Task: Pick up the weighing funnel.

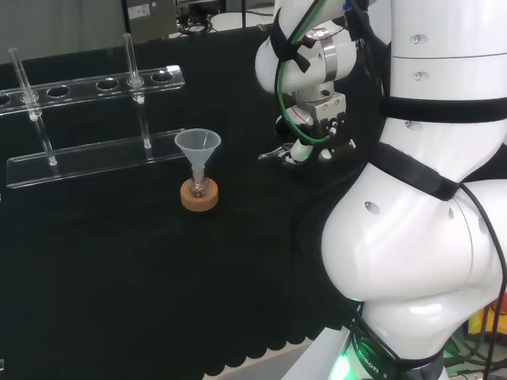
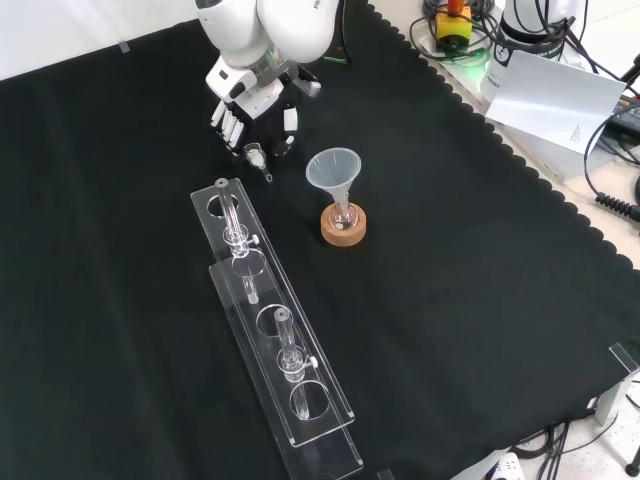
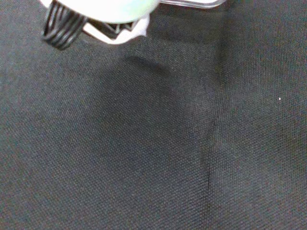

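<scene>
Nearest the camera in the front view, lower centre, the clear test-tube rack (image 2: 270, 330) runs up toward the middle with two glass tubes standing in it. Its far end sits close to the work, so a sweeping finger could knock it.

Just right of centre stands the funnel (image 2: 333, 168), its stem in a small flask on the cork ring (image 2: 343, 227). It looks top-heavy. If the hand's thumb side swings that way on the lift, my guess is the whole stack tips.

Up a little and to the left lies the weighing funnel (image 2: 259, 157), down on the black cloth (image 2: 480, 300) between the rack's end and the funnel. It is small, clear and smooth, so it could skate out from between closing fingertips or roll away.

Directly above it in the frame is the hand (image 2: 252, 100), with fingers (image 2: 229, 124) and thumb apart, pointing down and clamped on nothing. Whether any tip touches the glass, I can't tell.

The wrist view gives woven black cloth (image 3: 153, 143) with a faint crease, flat and dry. The weave offers some grip, but a fingertip pressing low could drag on it.

Beyond the cloth's scalloped edge, in the upper right of the front view, there are cables, a white sheet (image 2: 555, 100) and a yellow box with a red knob (image 2: 455, 22).
</scene>
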Tool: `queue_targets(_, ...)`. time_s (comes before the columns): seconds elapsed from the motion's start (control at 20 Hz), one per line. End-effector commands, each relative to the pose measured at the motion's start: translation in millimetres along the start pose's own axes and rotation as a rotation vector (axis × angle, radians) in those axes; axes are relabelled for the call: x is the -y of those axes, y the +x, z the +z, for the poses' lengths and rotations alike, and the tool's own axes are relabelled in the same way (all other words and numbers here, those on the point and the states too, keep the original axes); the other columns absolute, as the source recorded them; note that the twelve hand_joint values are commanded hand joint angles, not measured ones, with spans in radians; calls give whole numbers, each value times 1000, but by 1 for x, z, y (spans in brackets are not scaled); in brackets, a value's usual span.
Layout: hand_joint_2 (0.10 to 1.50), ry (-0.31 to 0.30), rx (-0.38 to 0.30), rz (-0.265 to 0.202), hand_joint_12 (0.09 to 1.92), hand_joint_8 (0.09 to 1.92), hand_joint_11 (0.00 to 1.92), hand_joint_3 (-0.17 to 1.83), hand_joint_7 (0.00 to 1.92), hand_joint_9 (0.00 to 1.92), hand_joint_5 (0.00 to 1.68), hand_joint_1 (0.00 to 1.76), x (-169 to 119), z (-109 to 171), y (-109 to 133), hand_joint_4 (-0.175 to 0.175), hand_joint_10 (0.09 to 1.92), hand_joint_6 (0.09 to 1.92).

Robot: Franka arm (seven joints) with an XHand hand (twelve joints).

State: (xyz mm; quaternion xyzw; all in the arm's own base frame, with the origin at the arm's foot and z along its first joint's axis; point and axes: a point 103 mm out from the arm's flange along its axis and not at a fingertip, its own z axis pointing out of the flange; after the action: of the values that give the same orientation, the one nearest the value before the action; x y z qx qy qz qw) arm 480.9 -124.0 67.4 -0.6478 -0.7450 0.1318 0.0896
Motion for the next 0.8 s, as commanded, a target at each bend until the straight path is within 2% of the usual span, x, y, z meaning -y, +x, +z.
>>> queue_targets(0.05, 608, -3, 0, 2, 1281, 697, 447, 660, 652, 763, 619, 975, 0, 0, 0, 18, 507, 723)
queue_targets(0.65, 613, 6, 8, -5, 1281, 697, 453, 663, 661, 772, 634, 972, -2, 2, 2, 24, 509, 733)
queue_targets(0.75, 613, 10, 19, -3, 1280, 697, 453, 663, 662, 773, 634, 972, -3, 3, 7, 24, 509, 734)
queue_targets(0.8, 613, 11, 13, 15, 1280, 697, 453, 663, 662, 773, 635, 972, -2, 3, 2, 24, 509, 734)
